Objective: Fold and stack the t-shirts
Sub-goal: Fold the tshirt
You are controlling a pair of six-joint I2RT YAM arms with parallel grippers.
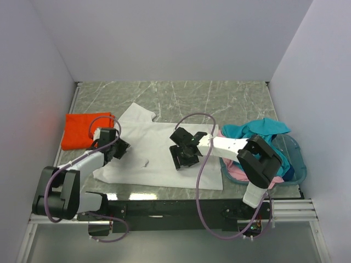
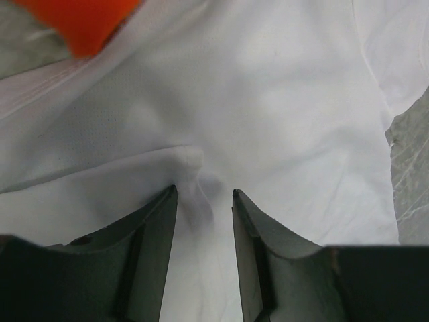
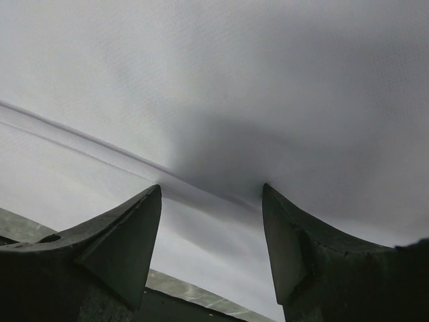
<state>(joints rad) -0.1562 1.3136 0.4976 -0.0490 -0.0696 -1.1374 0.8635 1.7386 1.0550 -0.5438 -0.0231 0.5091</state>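
Observation:
A white t-shirt [image 1: 153,156] lies spread flat in the middle of the table. A folded orange t-shirt [image 1: 82,130] lies to its left. A teal t-shirt [image 1: 258,130] and a pink t-shirt [image 1: 236,171] sit in the basket at the right. A second white shirt is not in view. My left gripper [image 1: 119,147] rests on the white shirt's left part, and in the left wrist view [image 2: 204,191] it is open with a small pucker of white cloth [image 2: 268,100] between the tips. My right gripper [image 1: 184,156] is open, its tips down on the white shirt [image 3: 234,80] near the hem.
The translucent teal basket [image 1: 296,164] stands at the right front corner. The orange shirt's corner shows in the left wrist view [image 2: 80,23]. Grey marble table [image 1: 208,98] is bare behind the shirts. The table's front edge [image 3: 194,295] lies just below the right fingers.

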